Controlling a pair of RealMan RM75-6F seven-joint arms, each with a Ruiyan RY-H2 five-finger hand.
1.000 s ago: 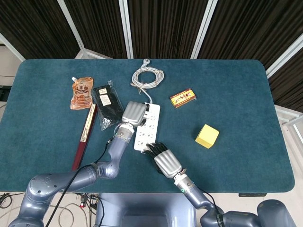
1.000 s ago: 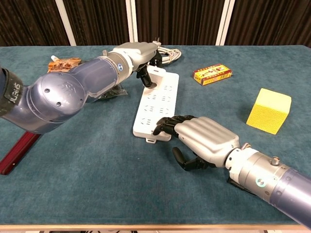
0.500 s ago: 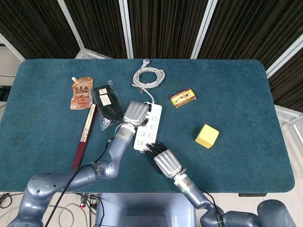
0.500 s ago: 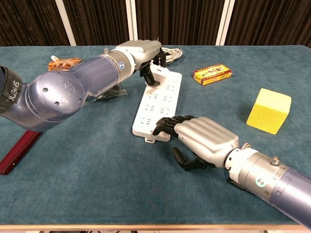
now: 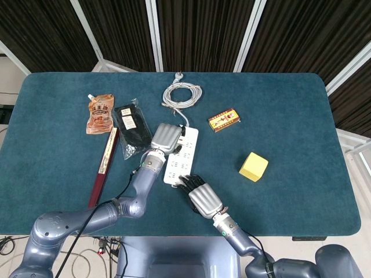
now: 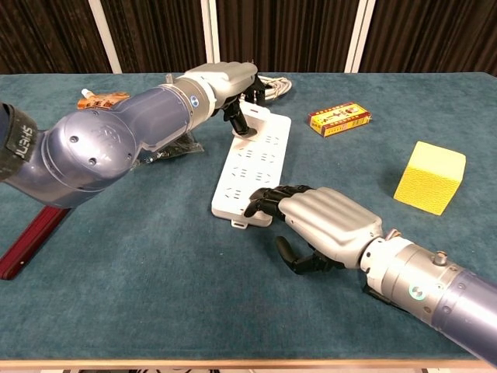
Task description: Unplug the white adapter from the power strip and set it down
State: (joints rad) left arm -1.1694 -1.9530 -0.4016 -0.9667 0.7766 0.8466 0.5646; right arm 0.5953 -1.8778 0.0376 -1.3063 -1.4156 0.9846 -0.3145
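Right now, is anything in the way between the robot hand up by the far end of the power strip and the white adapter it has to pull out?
Nothing visible is. The left robot hand is already at the far end of the power strip, fingers around the white adapter. The right robot hand presses on the near end.

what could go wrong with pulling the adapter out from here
The right hand presses only the near end of the power strip, so the far end may lift with the pull. The left hand hides the white adapter, so its hold is uncertain and may slip. The coiled cable could drag.
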